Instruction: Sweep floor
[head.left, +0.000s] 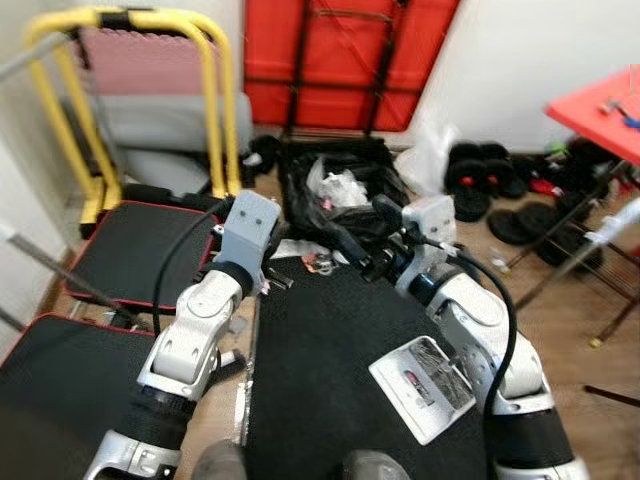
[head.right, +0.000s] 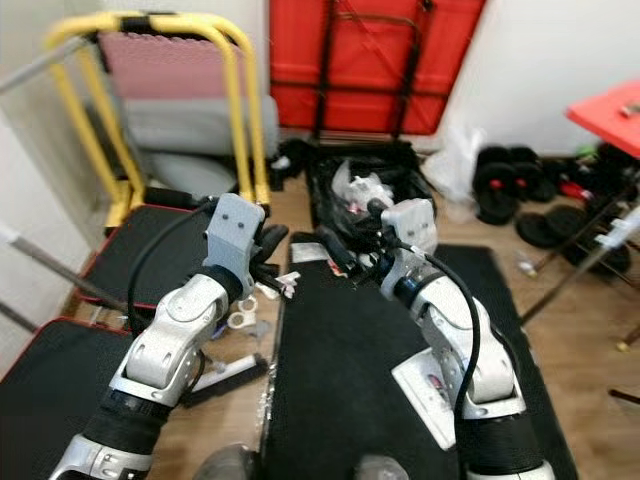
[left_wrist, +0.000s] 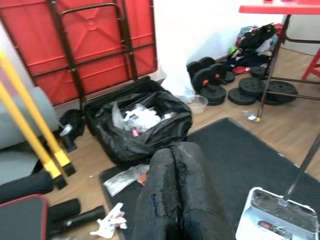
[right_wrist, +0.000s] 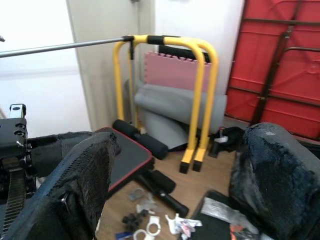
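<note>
Both arms reach forward over a black mat (head.left: 330, 360) on a wooden floor (head.left: 600, 300). The left gripper (left_wrist: 172, 190) has its two black fingers pressed together with nothing between them; in the head views it sits just past the grey wrist block, by the mat's far-left corner. The right gripper (right_wrist: 175, 185) stands wide open and empty, its fingers (right_wrist: 85, 175) well apart, pointing toward the left across the mat's far end.

A sweeper (head.left: 425, 385), a flat white-and-silver head with a thin metal handle rising from it, lies on the mat beside the right forearm. It bears a small dark label with a red mark; the writing is too small to read.

Scraps of litter (head.right: 245, 315), white plastic rings and bits of paper, lie on the floor between the mat and a red-edged black pad (head.left: 140, 250). More torn wrappers (head.left: 310, 260) sit at the mat's far edge. Beyond that stands an open black bag (left_wrist: 140, 125) holding white rubbish, with a folded red table (head.left: 340, 60) leaning on the wall behind it. Yellow bars (head.left: 210, 100) stand at left, black weight plates (head.left: 480, 180) lie at right near a red tabletop (head.left: 600, 105).
</note>
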